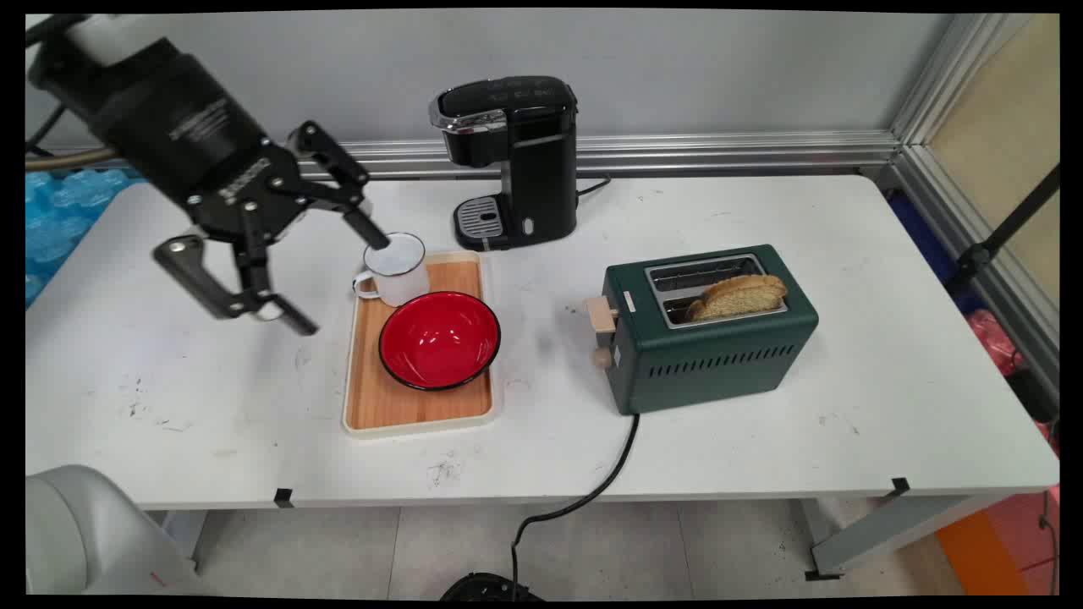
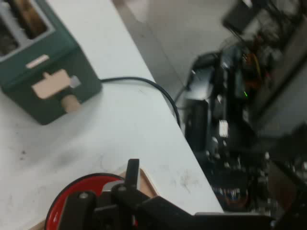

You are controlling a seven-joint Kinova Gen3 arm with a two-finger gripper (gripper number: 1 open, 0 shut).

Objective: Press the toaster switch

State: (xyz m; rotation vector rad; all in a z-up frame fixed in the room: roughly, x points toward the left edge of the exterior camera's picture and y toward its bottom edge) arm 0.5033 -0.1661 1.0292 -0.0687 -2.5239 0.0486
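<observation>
My black gripper (image 1: 338,281) hangs open above the table, just left of a wooden tray (image 1: 415,408). Its upper finger tip (image 1: 377,238) only overlaps in view the rim of a white enamel mug (image 1: 396,271) standing at the tray's far end. It is high above and does not touch the mug. The lower finger (image 1: 300,323) is off the tray's left side. A red bowl (image 1: 439,340) with a black rim sits on the tray in front of the mug. In the hand view the red bowl (image 2: 60,201) and a tray corner (image 2: 146,181) show behind one finger (image 2: 133,171).
A black coffee machine (image 1: 516,161) stands at the back. A green toaster (image 1: 719,347) with a bread slice (image 1: 743,296) in its near slot sits to the right, its cord (image 1: 596,482) dropping over the front edge. The hand view shows the toaster (image 2: 45,103) and its cord (image 2: 144,82).
</observation>
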